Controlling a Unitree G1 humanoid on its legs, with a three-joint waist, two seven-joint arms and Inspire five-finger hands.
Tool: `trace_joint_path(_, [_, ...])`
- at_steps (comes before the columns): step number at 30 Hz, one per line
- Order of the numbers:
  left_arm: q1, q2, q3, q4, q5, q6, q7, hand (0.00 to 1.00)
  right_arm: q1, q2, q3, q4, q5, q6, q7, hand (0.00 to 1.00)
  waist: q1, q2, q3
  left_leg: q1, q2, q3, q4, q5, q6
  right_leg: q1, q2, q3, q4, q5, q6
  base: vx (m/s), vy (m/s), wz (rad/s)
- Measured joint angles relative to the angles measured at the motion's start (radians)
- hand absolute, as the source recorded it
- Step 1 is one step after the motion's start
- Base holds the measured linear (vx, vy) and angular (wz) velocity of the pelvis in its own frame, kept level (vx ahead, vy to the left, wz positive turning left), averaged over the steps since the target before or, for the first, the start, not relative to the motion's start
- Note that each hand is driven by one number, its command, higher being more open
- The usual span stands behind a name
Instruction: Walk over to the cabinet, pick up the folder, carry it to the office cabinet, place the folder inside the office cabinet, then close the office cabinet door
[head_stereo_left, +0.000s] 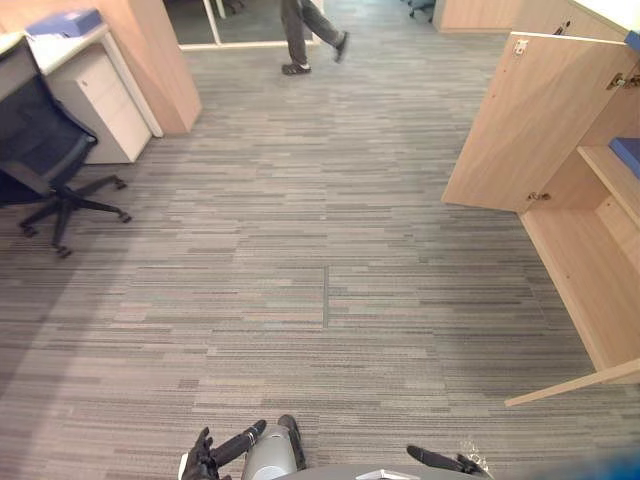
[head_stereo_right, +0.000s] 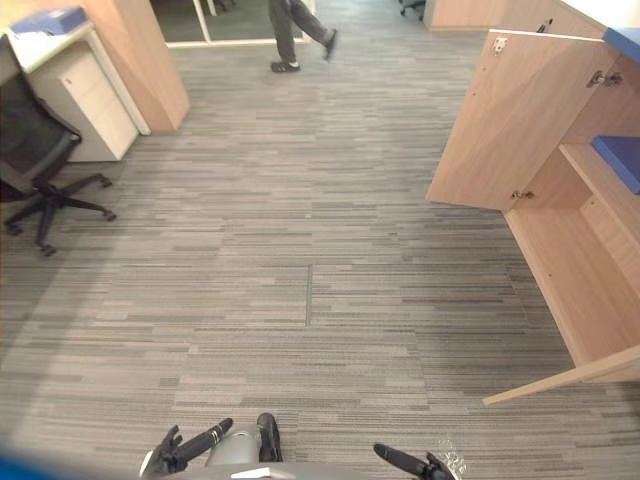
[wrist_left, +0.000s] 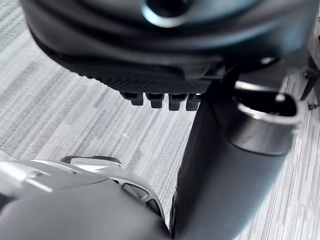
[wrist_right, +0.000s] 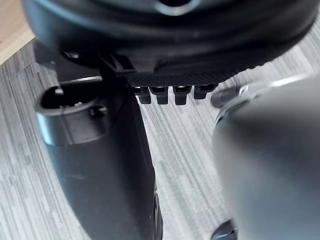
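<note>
A black chair (head_stereo_left: 45, 150) stands far left by a desk (head_stereo_left: 60, 45) with a blue thing (head_stereo_left: 65, 22) on it. A person (head_stereo_left: 305, 35) walks far off. On the right, the cabinet (head_stereo_left: 585, 270) has its door (head_stereo_left: 520, 120) wide open, and a blue folder (head_stereo_left: 628, 155) lies on its shelf. The left hand (head_stereo_left: 200, 462) and right hand (head_stereo_left: 445, 461) hang low and near, fingers loose, holding nothing.

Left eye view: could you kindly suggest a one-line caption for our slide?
Office cabinet with its door open, a blue folder on its shelf; a person walks across the carpet.
</note>
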Motion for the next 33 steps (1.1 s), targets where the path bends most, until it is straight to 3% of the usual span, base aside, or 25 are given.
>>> trace_joint_path(2, [0.001, 0.033, -0.065, 0.017, 0.006, 0.013, 0.0, 1.0, 0.0, 0.011, -0.051, 0.018, 0.018, -0.002, -0.008, 1.0, -0.006, -0.025, -0.033, 0.096, -0.089, 0.0, -0.032, -0.029, 0.035, -0.007, -0.083, 0.019, 0.12, 0.099, -0.018, 0.51, 0.429, -0.09])
trace_joint_path(3, [0.003, 0.036, -0.087, 0.017, 0.006, 0.014, 0.0, 1.0, -0.001, 0.004, -0.055, 0.018, 0.019, -0.002, -0.007, 1.0, -0.006, -0.021, -0.036, 0.132, -0.111, -0.003, -0.057, -0.031, 0.039, -0.03, -0.104, 0.018, 0.191, 0.126, -0.048, 0.43, 0.369, -0.15])
trace_joint_path(4, [0.013, 0.04, -0.143, 0.012, 0.006, 0.012, -0.002, 1.0, -0.005, -0.017, -0.053, 0.012, 0.02, -0.004, -0.008, 1.0, -0.005, 0.002, -0.046, 0.214, -0.151, -0.003, -0.136, -0.033, 0.045, -0.103, -0.152, 0.013, 0.369, 0.195, -0.145, 0.32, 0.309, -0.11])
trace_joint_path(5, [0.015, 0.045, -0.172, 0.011, 0.006, 0.006, -0.007, 1.0, -0.009, -0.025, -0.051, 0.0, 0.02, -0.008, -0.01, 1.0, -0.009, 0.009, -0.047, 0.251, -0.168, 0.0, -0.174, -0.037, 0.054, -0.154, -0.178, 0.008, 0.49, 0.201, -0.186, 0.4, 0.436, 0.06])
trace_joint_path(6, [0.008, 0.07, -0.235, 0.011, 0.007, -0.001, -0.018, 1.0, -0.04, -0.034, -0.018, -0.035, 0.023, -0.011, -0.019, 1.0, -0.038, 0.003, -0.041, 0.348, -0.219, 0.002, -0.272, -0.042, 0.07, -0.295, -0.243, -0.061, 0.827, 0.155, -0.265, 0.28, 0.326, 0.08])
trace_joint_path(8, [0.005, 0.079, -0.266, 0.018, 0.011, -0.001, -0.027, 1.0, -0.057, -0.045, 0.033, -0.037, 0.043, -0.013, -0.028, 1.0, -0.042, 0.007, -0.037, 0.398, -0.225, 0.011, -0.316, -0.042, 0.07, -0.359, -0.236, -0.125, 0.935, 0.104, -0.267, 0.25, 0.251, -0.13])
trace_joint_path(9, [-0.004, 0.083, -0.28, 0.031, 0.029, -0.002, -0.036, 1.0, -0.068, -0.048, 0.082, -0.057, 0.065, -0.016, -0.033, 1.0, -0.042, 0.012, -0.025, 0.451, -0.222, 0.024, -0.36, -0.042, 0.07, -0.433, -0.199, -0.22, 1.0, -0.002, -0.245, 0.28, 0.164, -0.36])
trace_joint_path(10, [-0.018, 0.089, -0.29, 0.045, 0.036, 0.002, -0.038, 1.0, -0.075, -0.048, 0.111, -0.073, 0.075, -0.017, -0.034, 1.0, -0.042, 0.017, -0.005, 0.484, -0.215, 0.034, -0.377, -0.042, 0.069, -0.463, -0.167, -0.275, 0.992, -0.067, -0.211, 0.24, 0.095, -0.38])
trace_joint_path(12, [-0.043, 0.094, -0.298, 0.068, 0.052, 0.01, -0.041, 1.0, -0.089, -0.043, 0.152, -0.105, 0.096, -0.021, -0.032, 1.0, -0.051, 0.022, 0.042, 0.527, -0.2, 0.058, -0.39, -0.049, 0.055, -0.504, -0.095, -0.384, 0.883, -0.132, -0.199, 0.23, 0.015, -0.4])
trace_joint_path(14, [-0.062, 0.095, -0.296, 0.076, 0.067, 0.015, -0.039, 1.0, -0.086, -0.018, 0.154, -0.144, 0.098, -0.025, -0.033, 1.0, -0.052, 0.021, 0.071, 0.555, -0.191, 0.084, -0.401, -0.063, 0.03, -0.535, -0.016, -0.468, 0.676, -0.13, -0.191, 0.2, -0.03, -0.39])
trace_joint_path(15, [-0.061, 0.096, -0.295, 0.076, 0.077, 0.017, -0.035, 1.0, -0.083, -0.007, 0.154, -0.153, 0.101, -0.026, -0.033, 1.0, -0.053, 0.018, 0.074, 0.564, -0.193, 0.095, -0.41, -0.069, 0.019, -0.545, 0.013, -0.493, 0.578, -0.118, -0.187, 0.17, -0.059, -0.3])
trace_joint_path(16, [-0.063, 0.1, -0.291, 0.076, 0.088, 0.018, -0.028, 1.0, -0.081, 0.01, 0.154, -0.159, 0.116, -0.026, -0.033, 1.0, -0.054, 0.003, 0.082, 0.594, -0.205, 0.11, -0.431, -0.083, -0.004, -0.556, 0.061, -0.512, 0.392, -0.055, -0.182, 0.25, -0.11, -0.21])
trace_joint_path(17, [-0.063, 0.105, -0.287, 0.076, 0.091, 0.018, -0.027, 1.0, -0.074, 0.021, 0.154, -0.161, 0.131, -0.027, -0.033, 1.0, -0.054, -0.013, 0.083, 0.616, -0.217, 0.109, -0.444, -0.092, -0.02, -0.554, 0.072, -0.507, 0.31, -0.001, -0.194, 0.29, -0.148, -0.15])
trace_joint_path(18, [-0.067, 0.098, -0.285, 0.078, 0.095, 0.02, -0.02, 1.0, -0.064, 0.021, 0.153, -0.163, 0.136, -0.035, -0.034, 1.0, -0.056, -0.015, 0.086, 0.644, -0.214, 0.109, -0.462, -0.103, -0.035, -0.546, 0.085, -0.503, 0.312, 0.061, -0.265, 0.49, -0.233, -0.1])
trace_joint_path(19, [-0.066, 0.075, -0.262, 0.084, 0.103, 0.02, -0.02, 1.0, -0.057, 0.011, 0.141, -0.161, 0.136, -0.039, -0.029, 1.0, -0.057, 0.014, 0.074, 0.659, -0.179, 0.115, -0.476, -0.111, -0.053, -0.554, 0.112, -0.516, 0.362, -0.008, -0.299, 0.46, -0.221, -0.09])
trace_joint_path(20, [-0.069, 0.067, -0.241, 0.086, 0.105, 0.022, -0.02, 1.0, -0.052, 0.018, 0.134, -0.159, 0.136, -0.039, -0.025, 1.0, -0.058, 0.016, 0.074, 0.667, -0.163, 0.121, -0.476, -0.11, -0.063, -0.556, 0.12, -0.524, 0.395, -0.053, -0.3, 0.42, -0.2, -0.07])
trace_joint_path(24, [-0.074, 0.028, -0.129, 0.084, 0.106, 0.027, -0.021, 1.0, -0.013, 0.063, -0.004, -0.139, 0.139, -0.039, -0.012, 1.0, -0.076, -0.001, 0.066, 0.701, -0.062, 0.137, -0.375, -0.103, -0.081, -0.483, 0.179, -0.557, 0.451, -0.188, -0.287, 0.41, -0.307, 0.03])
trace_joint_path(25, [-0.072, 0.021, -0.087, 0.083, 0.103, 0.027, -0.02, 1.0, 0.002, 0.076, -0.036, -0.142, 0.141, -0.041, -0.012, 1.0, -0.078, -0.005, 0.058, 0.679, -0.008, 0.137, -0.252, -0.091, -0.091, -0.442, 0.222, -0.558, 0.41, -0.216, -0.252, 0.4, -0.376, -0.14])
trace_joint_path(26, [-0.061, -0.011, -0.044, 0.073, 0.091, 0.028, -0.022, 1.0, 0.024, 0.081, -0.058, -0.158, 0.15, -0.039, -0.012, 1.0, -0.081, 0.011, 0.043, 0.611, 0.078, 0.126, -0.067, -0.066, -0.082, -0.396, 0.181, -0.65, 0.476, -0.346, -0.165, 0.52, -0.353, -0.1])
trace_joint_path(27, [-0.045, -0.051, 0.007, 0.037, 0.072, 0.026, -0.031, 1.0, 0.049, 0.078, -0.056, -0.184, 0.16, -0.042, -0.013, 1.0, -0.088, 0.015, 0.037, 0.547, 0.13, 0.114, 0.134, -0.058, -0.084, -0.382, 0.127, -0.621, 0.563, -0.368, -0.276, 0.45, -0.159, -0.14])
trace_joint_path(28, [-0.035, -0.058, 0.044, 0.018, 0.058, 0.022, -0.033, 1.0, 0.065, 0.073, -0.058, -0.186, 0.172, -0.044, -0.013, 1.0, -0.081, 0.012, 0.038, 0.523, 0.163, 0.117, 0.253, -0.036, -0.074, -0.359, 0.121, -0.617, 0.581, -0.353, -0.267, 0.45, -0.007, -0.67])
trace_joint_path(29, [-0.028, -0.087, 0.103, 0.006, 0.021, 0.024, -0.025, 1.0, 0.063, 0.053, -0.073, -0.181, 0.189, -0.038, -0.012, 1.0, -0.061, 0.068, 0.036, 0.467, 0.229, 0.065, 0.426, -0.02, -0.078, -0.34, 0.202, -0.568, 0.56, -0.358, -0.264, 0.4, 0.029, -1.5])
trace_joint_path(30, [-0.009, -0.108, 0.16, 0.007, -0.025, 0.029, -0.004, 1.0, 0.059, 0.044, -0.067, -0.18, 0.194, -0.042, -0.012, 1.0, -0.043, 0.1, 0.027, 0.376, 0.251, 0.013, 0.596, -0.031, -0.079, -0.324, 0.276, -0.504, 0.515, -0.356, -0.27, 0.46, -0.043, -2.04])
trace_joint_path(32, [0.014, -0.113, 0.186, 0.006, -0.088, 0.029, 0.019, 1.0, 0.05, 0.056, -0.05, -0.177, 0.194, -0.034, -0.014, 1.0, -0.032, 0.072, 0.042, 0.25, 0.227, -0.017, 0.701, -0.062, -0.077, -0.267, 0.327, -0.406, 0.439, -0.343, -0.269, 0.38, -0.072, -1.79])
trace_joint_path(33, [0.028, -0.109, 0.208, -0.002, -0.128, 0.029, 0.023, 1.0, 0.052, 0.07, -0.037, -0.177, 0.194, -0.023, -0.02, 1.0, -0.02, 0.044, 0.051, 0.143, 0.186, -0.054, 0.68, -0.092, -0.075, -0.212, 0.353, -0.326, 0.365, -0.318, -0.273, 0.36, -0.053, -1.65])
